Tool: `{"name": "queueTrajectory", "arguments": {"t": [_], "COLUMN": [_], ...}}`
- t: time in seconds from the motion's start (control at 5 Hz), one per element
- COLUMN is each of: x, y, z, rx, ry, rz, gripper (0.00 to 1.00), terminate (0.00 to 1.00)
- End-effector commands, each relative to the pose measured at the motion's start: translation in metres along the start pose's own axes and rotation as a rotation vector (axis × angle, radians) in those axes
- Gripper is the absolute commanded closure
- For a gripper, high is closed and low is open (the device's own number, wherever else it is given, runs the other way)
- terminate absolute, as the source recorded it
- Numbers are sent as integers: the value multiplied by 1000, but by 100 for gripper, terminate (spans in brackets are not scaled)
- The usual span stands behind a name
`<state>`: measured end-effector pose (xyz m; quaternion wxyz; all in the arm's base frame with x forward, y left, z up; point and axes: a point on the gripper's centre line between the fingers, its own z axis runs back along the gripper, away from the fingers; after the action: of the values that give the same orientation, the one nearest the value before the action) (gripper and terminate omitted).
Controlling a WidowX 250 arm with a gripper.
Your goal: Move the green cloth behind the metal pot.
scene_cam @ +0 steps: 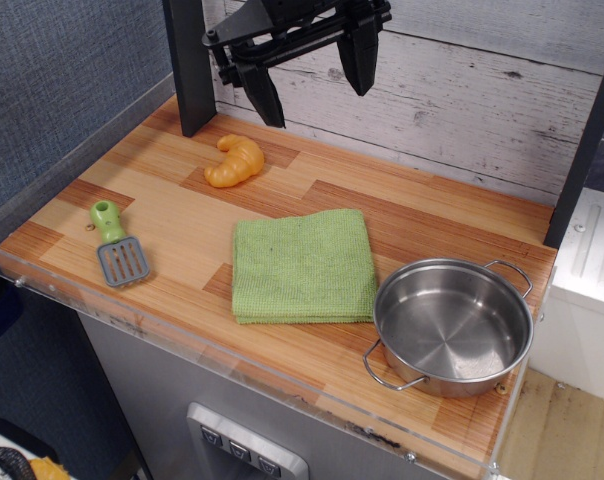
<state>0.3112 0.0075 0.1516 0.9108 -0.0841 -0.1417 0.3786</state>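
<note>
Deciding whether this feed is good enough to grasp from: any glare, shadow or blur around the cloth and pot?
In observation.image the focus is sharp throughout; the metal pot shows bright reflections on its inner wall and base; the green cloth is evenly lit, texture visible, with only a soft shadow along its edge; the gripper is dark but crisp.

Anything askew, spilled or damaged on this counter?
Nothing stands out. The cloth lies flat and folded beside the upright, empty pot; croissant and spatula rest apart. The gripper hangs above, jaws open.
</note>
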Motion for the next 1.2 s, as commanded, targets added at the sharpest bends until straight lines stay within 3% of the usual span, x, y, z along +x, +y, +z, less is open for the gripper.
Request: {"name": "queueTrajectory", "arguments": {"t": [0.0,0.4,0.6,1.0], "x": [0,-12,-13,-13], "y": [0,43,56,55], "z": [0,-38,-50,-77], "rx": [0,47,33,85], "ry": [0,8,-9,6], "rz": [0,-45,-37,-57], "gripper": [0,0,0,0], "terminate": [0,0,0,0]}}
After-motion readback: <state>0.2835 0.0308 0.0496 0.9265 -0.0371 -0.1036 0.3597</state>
